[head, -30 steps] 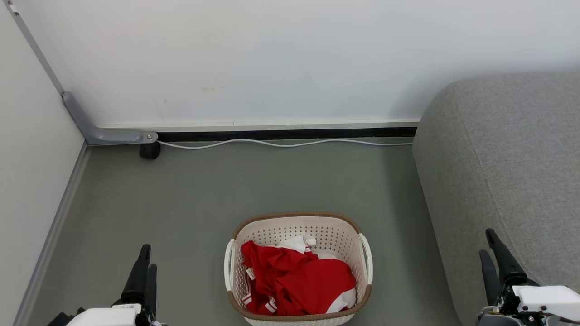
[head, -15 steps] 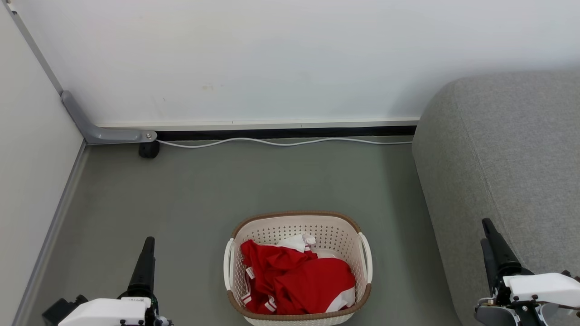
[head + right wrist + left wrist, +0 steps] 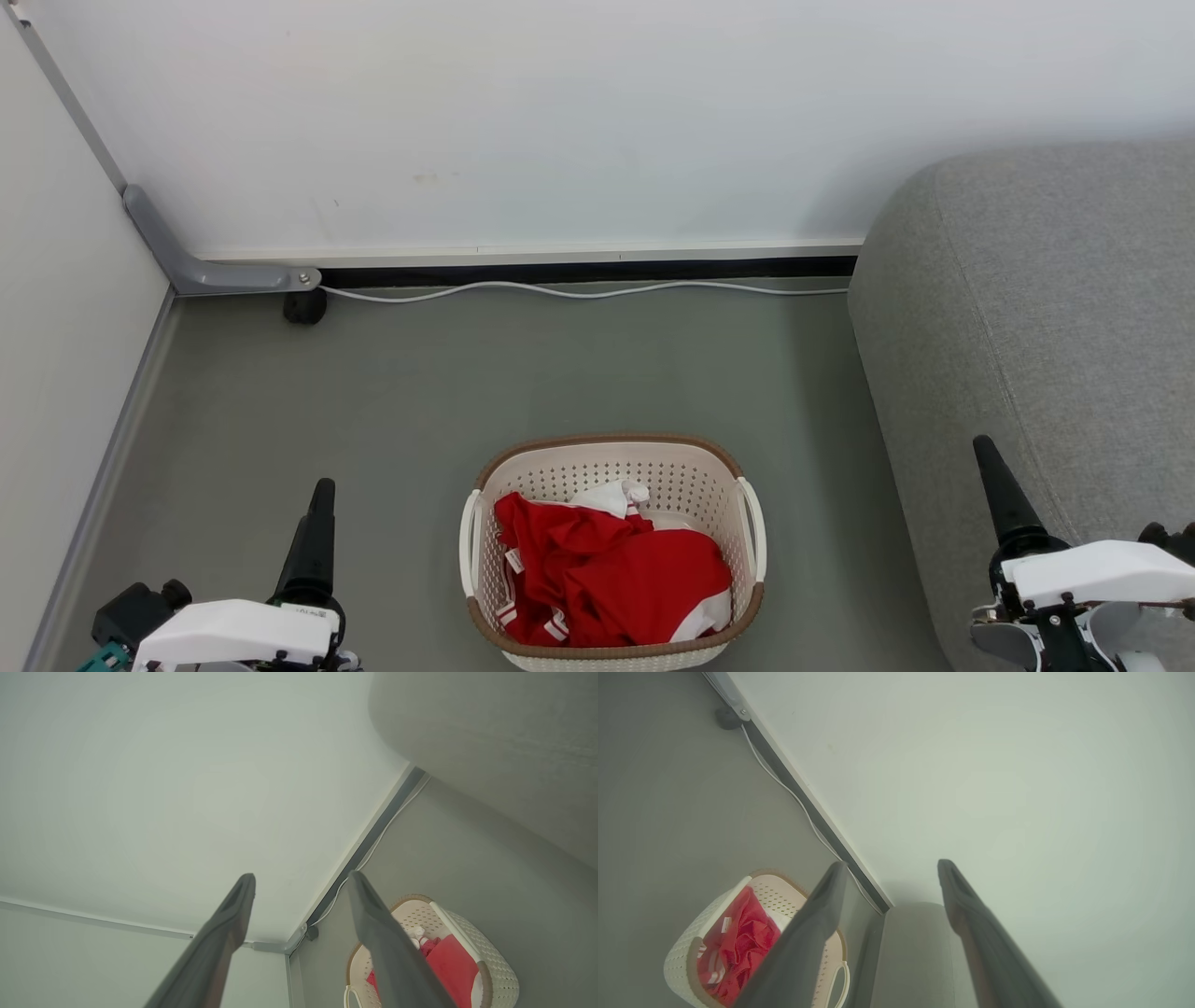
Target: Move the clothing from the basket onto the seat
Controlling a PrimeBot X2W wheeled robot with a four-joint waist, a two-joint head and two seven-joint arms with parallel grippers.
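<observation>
One laundry basket (image 3: pixel 597 473), cream perforated plastic with a brown rim and two white side handles, stands on the grey floor (image 3: pixel 420 392). It sits between the two grippers and just left of the one grey sofa (image 3: pixel 1046 327), not touching it.

Clothing (image 3: pixel 635 579): one crumpled red heap inside the basket, with white trim, striped cuffs at the near left and a white bunch at the far end. The number of garments cannot be told.

One white cable (image 3: pixel 579 292) runs along the wall base. One black caster (image 3: pixel 304 306) sits under a grey bracket (image 3: pixel 205 275) in the corner.

Left gripper (image 3: pixel 322 490) is held high over the floor, well left of the basket. Right gripper (image 3: pixel 983 448) is beside the sofa's rounded edge.

The head view gives each gripper edge-on as a single dark spike, so the gap is unreadable there. Each wrist view gives both fingers spread wide with nothing between them.

The left wrist view has basket, clothing and sofa end together. The right wrist view adds the wall corner seam.
</observation>
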